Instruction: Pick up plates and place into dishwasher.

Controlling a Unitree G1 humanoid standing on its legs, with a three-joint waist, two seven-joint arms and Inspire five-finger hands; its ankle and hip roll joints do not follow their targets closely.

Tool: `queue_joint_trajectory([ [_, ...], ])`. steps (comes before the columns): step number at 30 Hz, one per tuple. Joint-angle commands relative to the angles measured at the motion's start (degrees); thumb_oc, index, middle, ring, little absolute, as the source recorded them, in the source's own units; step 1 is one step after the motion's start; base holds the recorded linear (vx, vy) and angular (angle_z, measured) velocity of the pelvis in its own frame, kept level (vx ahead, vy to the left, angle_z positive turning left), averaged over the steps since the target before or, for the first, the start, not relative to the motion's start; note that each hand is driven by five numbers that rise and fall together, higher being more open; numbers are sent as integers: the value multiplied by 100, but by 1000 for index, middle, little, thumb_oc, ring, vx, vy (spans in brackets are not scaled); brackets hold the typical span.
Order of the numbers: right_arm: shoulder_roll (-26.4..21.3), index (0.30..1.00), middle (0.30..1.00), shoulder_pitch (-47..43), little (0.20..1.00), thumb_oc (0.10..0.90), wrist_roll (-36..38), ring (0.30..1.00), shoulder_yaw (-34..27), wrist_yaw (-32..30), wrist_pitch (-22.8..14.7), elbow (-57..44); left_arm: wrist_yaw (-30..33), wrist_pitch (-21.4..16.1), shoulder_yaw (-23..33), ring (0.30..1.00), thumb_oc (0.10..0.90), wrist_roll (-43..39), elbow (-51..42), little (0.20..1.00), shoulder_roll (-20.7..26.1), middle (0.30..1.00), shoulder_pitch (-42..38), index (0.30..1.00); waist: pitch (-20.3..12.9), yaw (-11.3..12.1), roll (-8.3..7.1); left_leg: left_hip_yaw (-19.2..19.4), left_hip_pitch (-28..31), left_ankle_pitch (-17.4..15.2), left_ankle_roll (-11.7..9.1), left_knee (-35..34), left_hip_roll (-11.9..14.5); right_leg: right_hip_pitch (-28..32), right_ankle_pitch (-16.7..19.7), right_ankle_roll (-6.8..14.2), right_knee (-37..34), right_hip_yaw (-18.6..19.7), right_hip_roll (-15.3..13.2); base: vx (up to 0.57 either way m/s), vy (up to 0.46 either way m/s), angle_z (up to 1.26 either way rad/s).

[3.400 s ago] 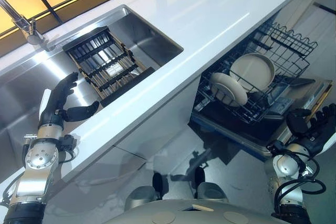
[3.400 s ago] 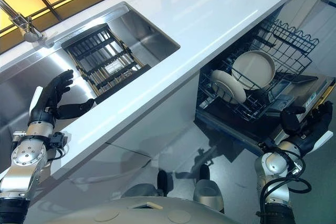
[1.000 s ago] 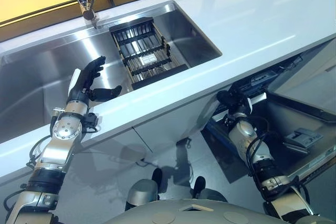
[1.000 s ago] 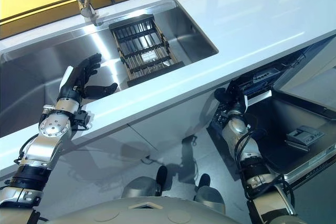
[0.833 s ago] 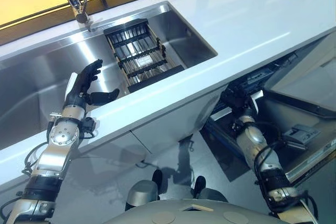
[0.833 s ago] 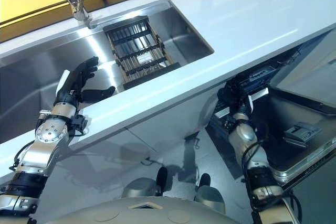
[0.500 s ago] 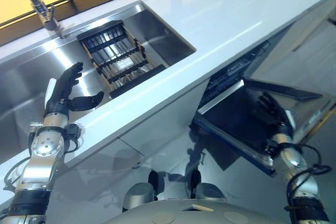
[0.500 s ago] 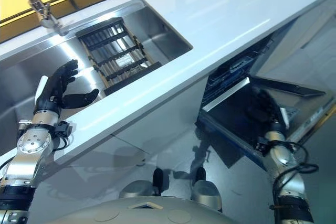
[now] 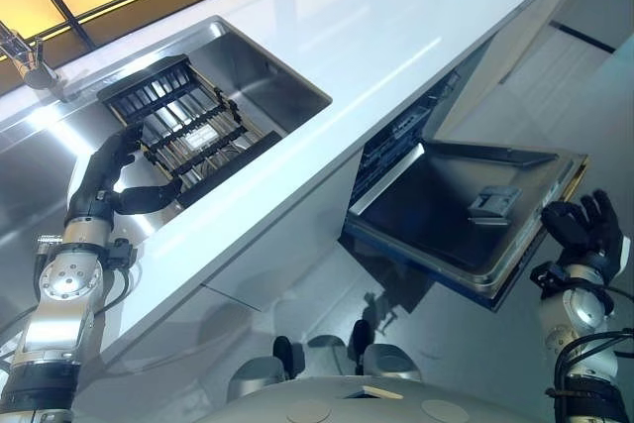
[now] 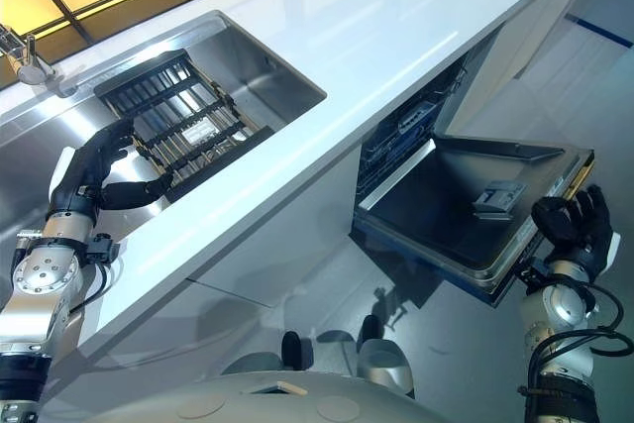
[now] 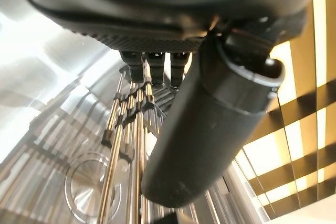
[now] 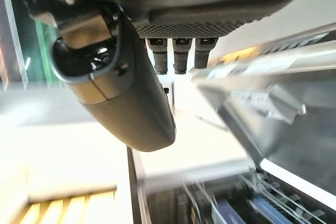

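The dishwasher door stands fully open below the white countertop, its dark inner side facing up. My right hand is open at the door's outer edge, fingers spread and nothing held; its wrist view shows the thumb straight, with the door past it. Inside the opening a bit of wire rack shows; any plates there are hidden. My left hand hovers open over the steel sink, beside the black drying rack; the rack's bars pass close under its fingers.
A tap stands at the sink's far left corner. The detergent compartment sits on the door's inner face. Pale floor lies to the right of the door.
The rack with two plates, pulled out 3.4 s ago, is now inside. My right hand moved from the door's inner face to its outer edge, and the door has stayed down. The camera shifted.
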Motion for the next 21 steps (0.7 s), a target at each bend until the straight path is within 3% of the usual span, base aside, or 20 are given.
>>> queue_joint_trajectory([
  [1,-248,900,900,-281,900,800,487,900,-429,-90,-471,134,115,-458,97,900,800,-2,80,900,574,900,-567,900,-254,-10,121,181,-389,-511,199,505,-266,-271,-553,418,893,-304,77,75,-63,-1],
  [5,-224,900,900,-283,900,800,834,900,-344,-209,-520,755,86,-412,131,900,800,-2,95,900,752,900,-605,900,-221,23,175,219,-440,-530,172,656,-214,-252,-614,393,995,-387,13,56,-59,-1],
  [13,-574,900,900,-410,900,800,722,900,-543,-958,-1109,1683,331,-416,41,900,800,-193,139,900,1020,900,-924,900,41,46,368,182,-966,-643,125,1381,-152,-619,-906,303,1709,-436,-191,33,-15,-2],
  [21,-1378,900,900,-889,900,800,1072,900,-824,-1037,-1270,2559,773,-774,-114,900,800,-444,182,900,1257,900,-1466,900,722,33,447,181,-2094,-696,25,2338,-126,-1328,-974,99,2195,-262,-232,-97,-34,2],
])
